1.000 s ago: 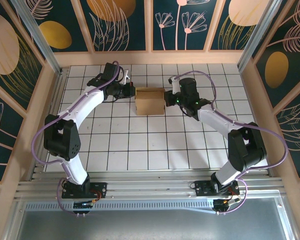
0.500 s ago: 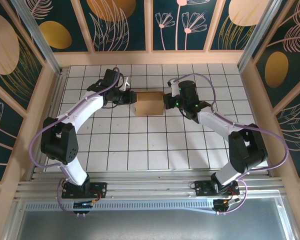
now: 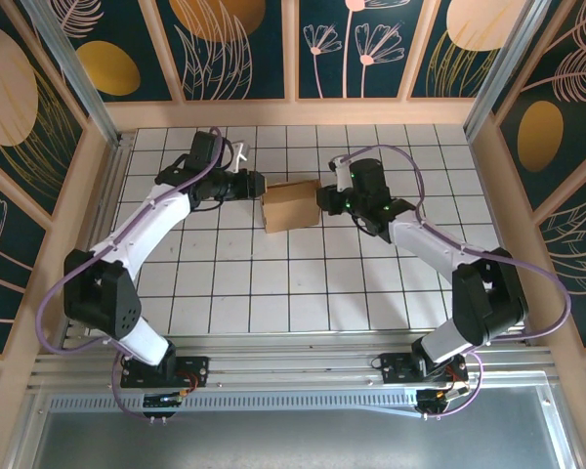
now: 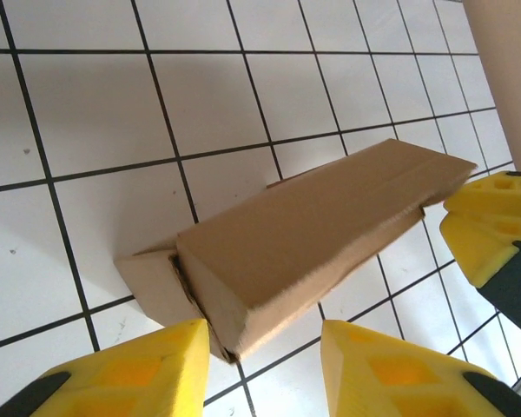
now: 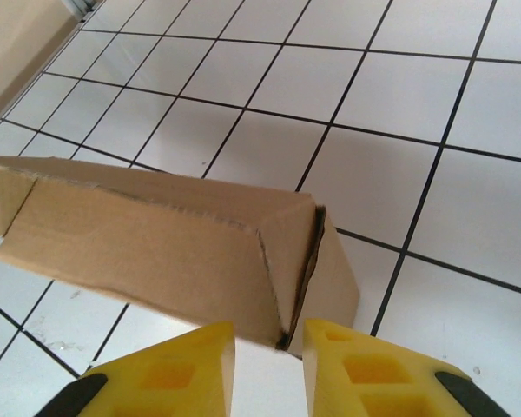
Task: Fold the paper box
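Mid-table, plain brown cardboard box [image 3: 291,203] looks folded; L gripper [image 4: 262,337], R gripper [image 5: 267,337] jaws parted at ends. You check flaps nxt.

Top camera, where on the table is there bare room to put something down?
Widest free patch: the table tiles between the left arm and right arm, from the box to the near rail. A narrower strip runs between box and back wall. Crowded: the box's row, left fingers and right fingers at its ends.
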